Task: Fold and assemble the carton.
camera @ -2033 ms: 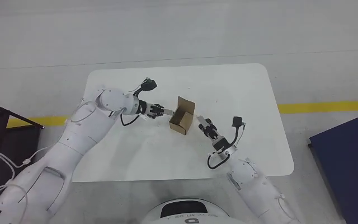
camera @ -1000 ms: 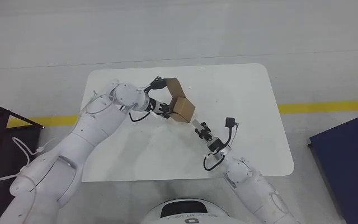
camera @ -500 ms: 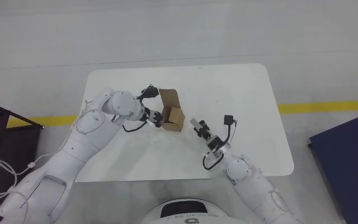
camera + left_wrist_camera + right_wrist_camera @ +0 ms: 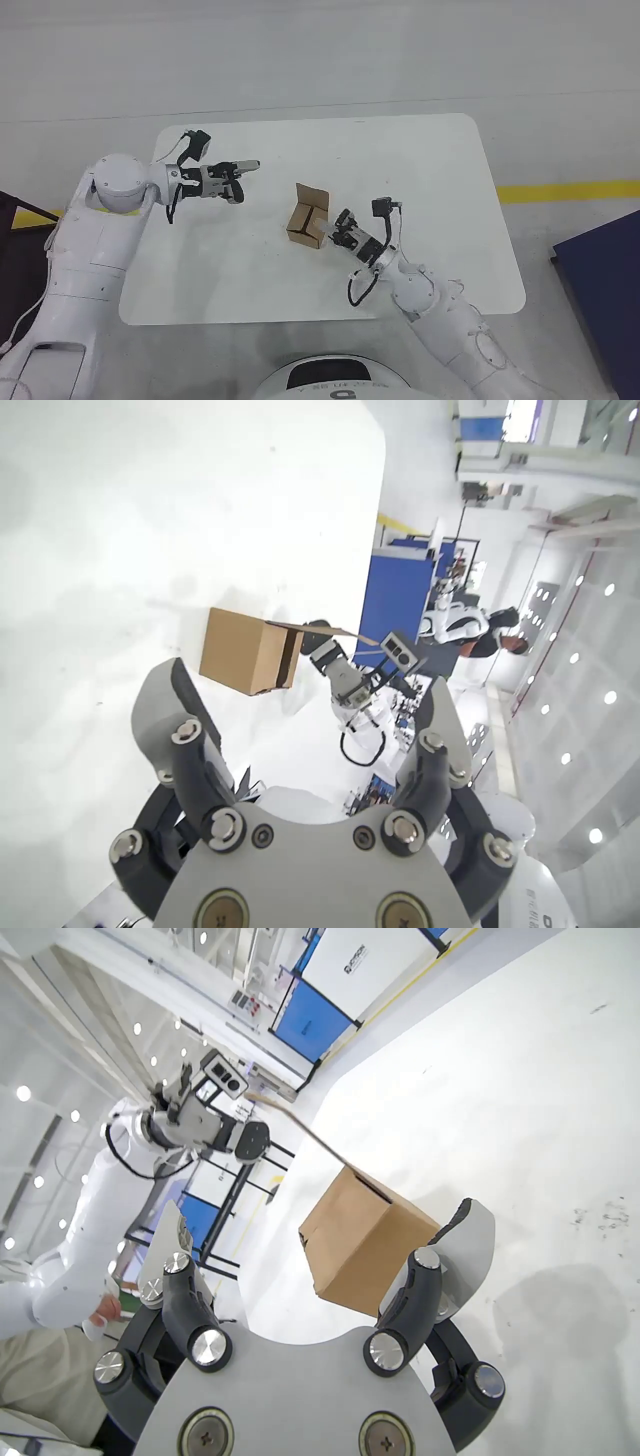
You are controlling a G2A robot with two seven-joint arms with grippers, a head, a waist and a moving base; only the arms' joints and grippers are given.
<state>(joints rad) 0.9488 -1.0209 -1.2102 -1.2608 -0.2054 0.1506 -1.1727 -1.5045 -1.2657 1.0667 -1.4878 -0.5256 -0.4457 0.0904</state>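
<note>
top view: boxy cardboard carton [image 4: 304,224] on smooth table [image 4: 430,170]; left pincer [image 4: 250,164], right pincer [image 4: 336,231] agape, empty

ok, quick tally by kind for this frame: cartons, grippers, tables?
carton: 1
grippers: 2, the left gripper and the right gripper
table: 1
Total: 4
</note>
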